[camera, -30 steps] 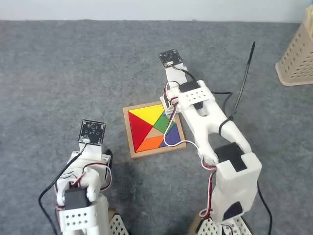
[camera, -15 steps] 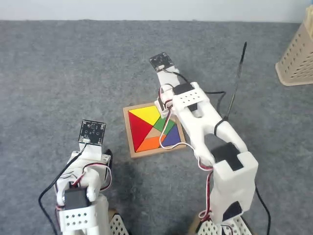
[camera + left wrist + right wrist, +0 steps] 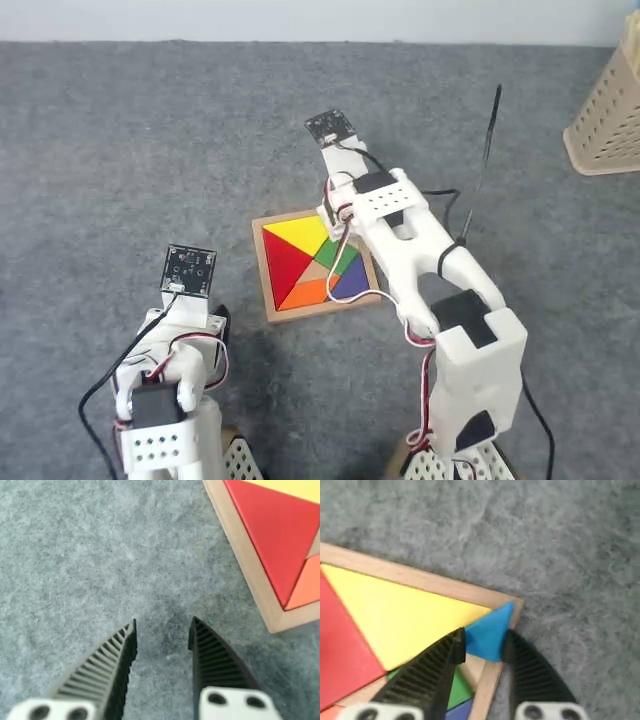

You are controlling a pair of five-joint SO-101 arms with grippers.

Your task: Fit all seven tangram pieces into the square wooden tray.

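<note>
Tray (image 3: 258, 262), square, wooden, lying mid-desk on the grey felt-like desk (image 3: 120, 150), to the right of and farther than the left arm (image 3: 170, 390). Contents: yellow triangle (image 3: 298, 236) along the far side; red triangle (image 3: 283, 268) on the left; orange piece (image 3: 308, 292) at the near edge; green piece (image 3: 337, 262) and dark blue piece (image 3: 352, 285) to the right; a patch of bare wood shows among them. Right arm (image 3: 420, 250) stretched over the tray's far right corner; right jaws narrowly parted and clamped on the light blue triangle (image 3: 490, 629), one finger on each side, the piece sitting at that corner with its tip against the rim, beside the yellow triangle. Left jaws parted, gripping nothing, poised over bare desk just beside the tray's near left corner. Perforated beige basket (image 3: 608, 110) at the far right edge.
</note>
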